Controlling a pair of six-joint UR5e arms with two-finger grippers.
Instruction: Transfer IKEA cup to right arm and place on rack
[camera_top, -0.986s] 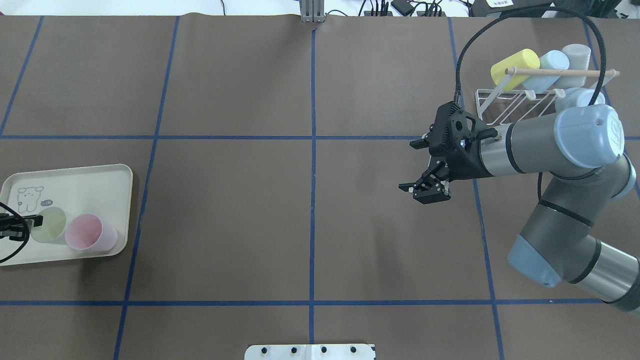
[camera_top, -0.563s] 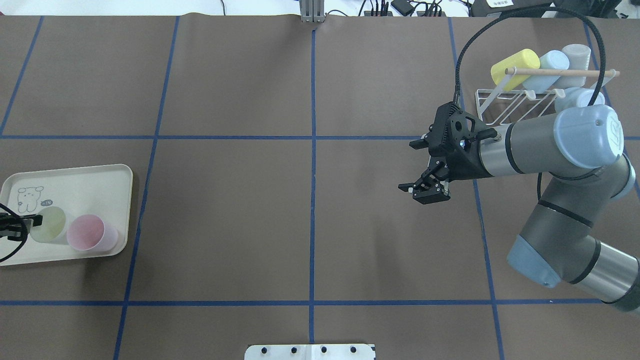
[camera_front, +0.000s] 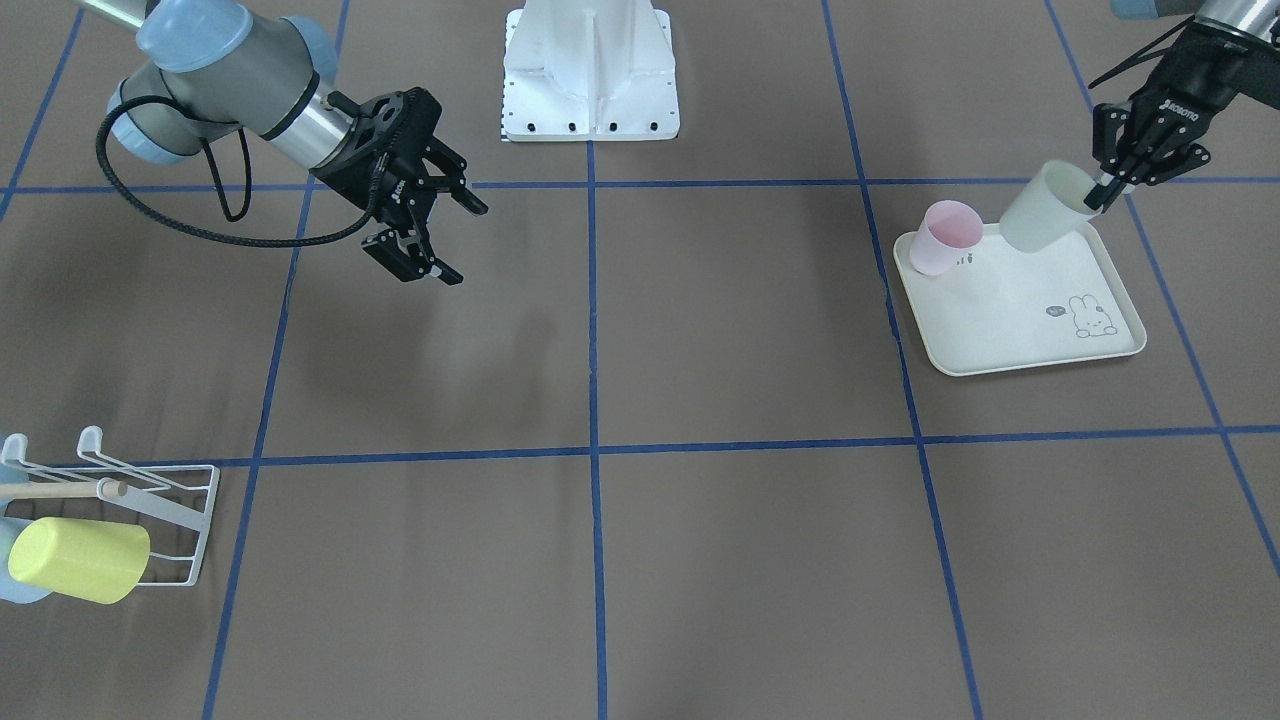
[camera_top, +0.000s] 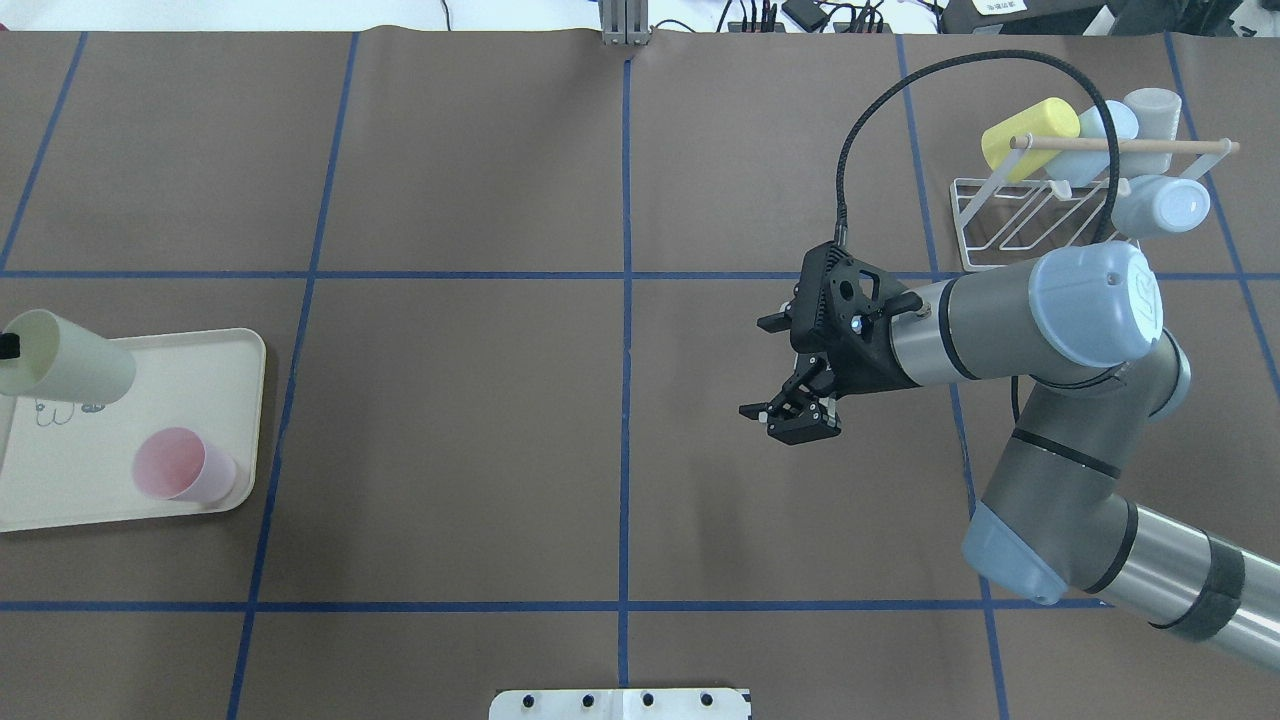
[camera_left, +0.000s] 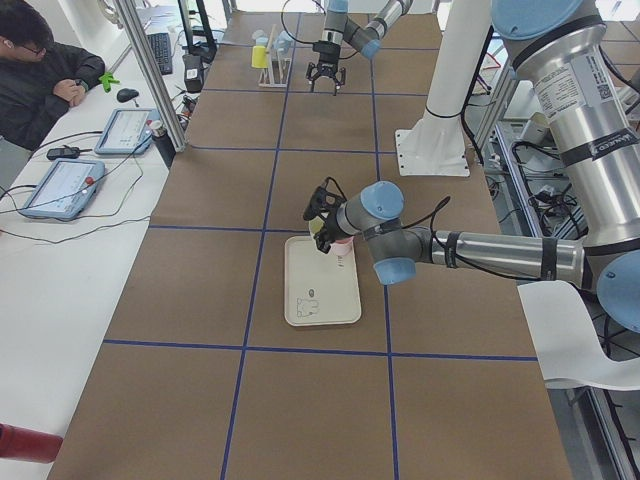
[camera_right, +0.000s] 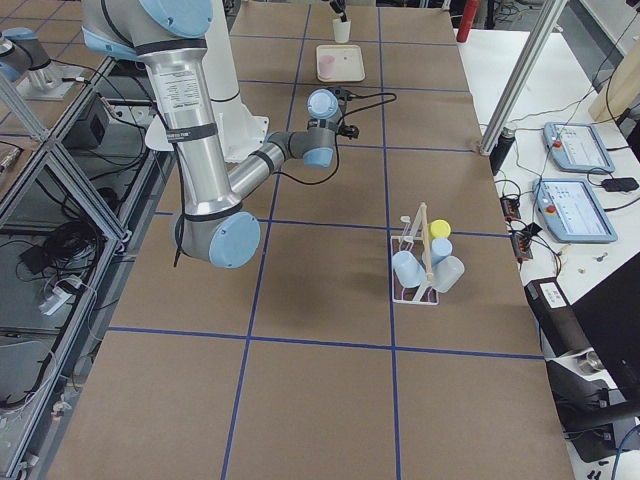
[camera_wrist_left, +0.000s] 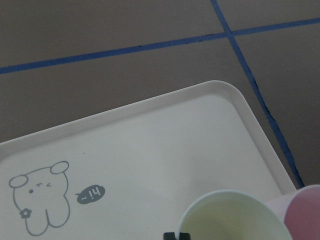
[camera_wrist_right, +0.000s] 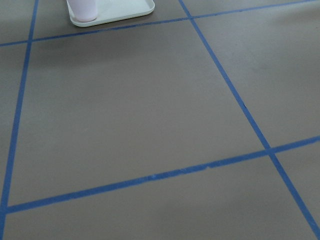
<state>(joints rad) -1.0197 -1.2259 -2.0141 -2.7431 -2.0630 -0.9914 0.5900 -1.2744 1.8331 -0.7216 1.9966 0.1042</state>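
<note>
The IKEA cup (camera_front: 1040, 210) is pale green; my left gripper (camera_front: 1108, 190) is shut on its rim and holds it tilted, lifted above the cream rabbit-printed tray (camera_front: 1030, 310). In the overhead view the cup (camera_top: 70, 370) hangs over the tray's far left corner, and only a bit of the left gripper (camera_top: 8, 347) shows. The left wrist view shows the cup's rim (camera_wrist_left: 232, 217). My right gripper (camera_top: 775, 370), on the arm with the long cable loop, is open and empty above the table, right of centre. The white wire rack (camera_top: 1040, 215) stands at the far right.
A pink cup (camera_top: 180, 465) stands upright on the tray (camera_top: 215, 350). The rack holds a yellow cup (camera_top: 1030, 130), light-blue cups (camera_top: 1160, 205) and a grey cup under its wooden rod (camera_top: 1120, 145). The robot's white base (camera_front: 590, 70) is at the near edge.
My left gripper has lifted the pale green cup off the tray and carried it toward the far side. My right arm has moved left toward the table's centre, still open.
</note>
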